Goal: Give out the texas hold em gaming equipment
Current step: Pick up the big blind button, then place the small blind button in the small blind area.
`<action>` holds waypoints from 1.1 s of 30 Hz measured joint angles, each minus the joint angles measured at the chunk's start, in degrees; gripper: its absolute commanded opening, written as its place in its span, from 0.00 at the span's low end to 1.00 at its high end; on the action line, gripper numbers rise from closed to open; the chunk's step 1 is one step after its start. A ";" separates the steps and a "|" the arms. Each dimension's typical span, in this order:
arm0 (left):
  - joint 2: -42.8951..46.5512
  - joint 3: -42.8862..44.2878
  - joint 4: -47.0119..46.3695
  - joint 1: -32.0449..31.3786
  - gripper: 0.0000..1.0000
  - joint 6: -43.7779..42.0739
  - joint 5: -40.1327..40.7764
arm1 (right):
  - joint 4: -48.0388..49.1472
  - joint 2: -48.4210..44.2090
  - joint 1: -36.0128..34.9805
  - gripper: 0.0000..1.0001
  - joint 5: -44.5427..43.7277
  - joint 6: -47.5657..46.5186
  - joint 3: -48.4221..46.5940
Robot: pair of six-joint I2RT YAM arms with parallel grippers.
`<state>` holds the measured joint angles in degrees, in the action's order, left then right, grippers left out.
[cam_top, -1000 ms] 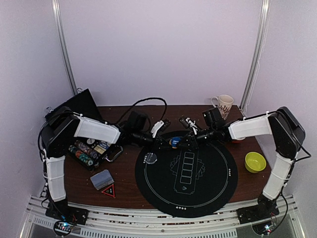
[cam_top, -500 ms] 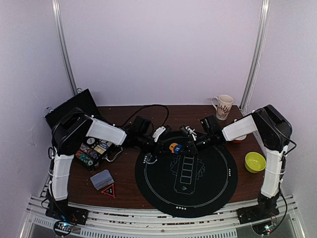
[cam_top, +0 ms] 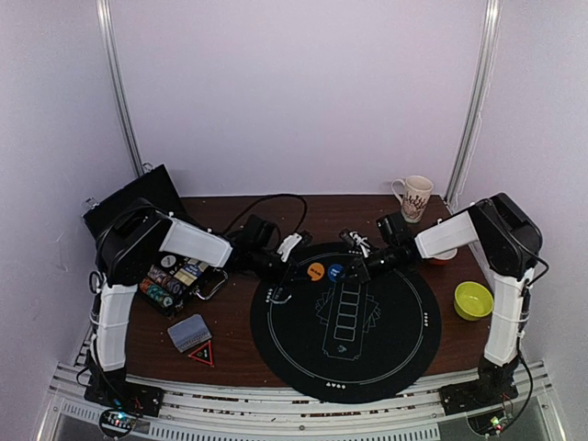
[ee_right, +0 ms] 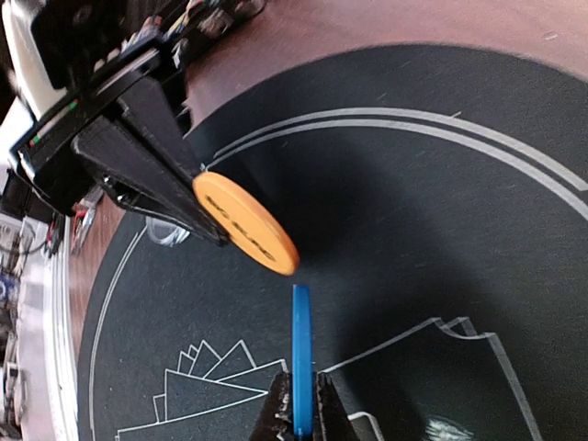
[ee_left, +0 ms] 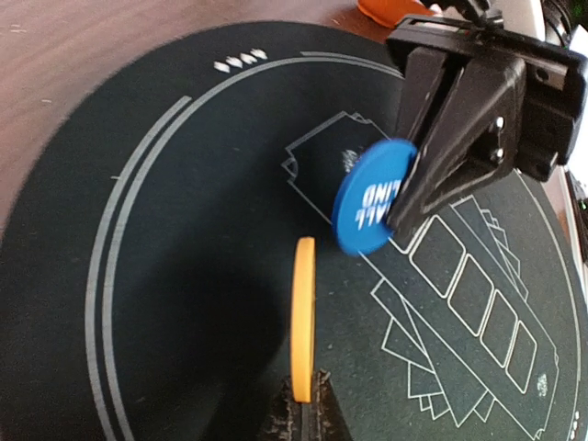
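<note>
Nearest the arm bases, on the left of the table (cam_top: 234, 344), a stack of playing cards (cam_top: 189, 332) is seen lying flat, and just beyond it a rack of poker chips (cam_top: 168, 280) is set; neither is touched. On the left edge of the round black mat (cam_top: 344, 367) a clear button (cam_top: 278, 294) has been laid. Further back, over the far part of the mat, an orange button (ee_left: 302, 331) is pinched at its lower rim by the left gripper (ee_left: 300, 415), and a blue button (ee_right: 301, 358) is clamped in the same way by the right gripper (ee_right: 299, 413). The two buttons are held just beside each other but apart, above the mat. The step in hand is judged to be the placing of the buttons, which is not yet done. For the next move, the arms would have to be drawn apart, each button lowered flat to its own place, and the jaws then released. From above, both discs are shown face-up, but the grips are hidden. Each wrist view shows its own button edge-on and the other's lettered face. A green bowl (cam_top: 473, 300) stands off the mat to the right, and a mug (cam_top: 415, 197) stands at the far edge.
</note>
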<state>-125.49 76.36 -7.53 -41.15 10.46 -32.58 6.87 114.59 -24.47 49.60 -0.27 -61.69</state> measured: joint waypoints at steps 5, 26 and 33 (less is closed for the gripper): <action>4.07 -1.66 -0.13 0.76 0.00 0.63 2.99 | 0.33 -4.46 1.79 0.00 -1.86 4.94 0.00; 29.57 -6.91 3.17 2.43 0.00 2.82 25.03 | -25.35 -17.16 2.78 0.00 -27.28 10.27 -17.75; 31.61 -10.78 3.39 2.43 0.00 4.92 27.52 | -30.03 -18.21 2.78 0.00 -30.60 9.92 -17.88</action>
<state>-93.89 65.58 -4.14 -38.72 15.38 -5.06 -23.16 96.38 -21.69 19.00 9.65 -79.57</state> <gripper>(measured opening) 0.008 0.045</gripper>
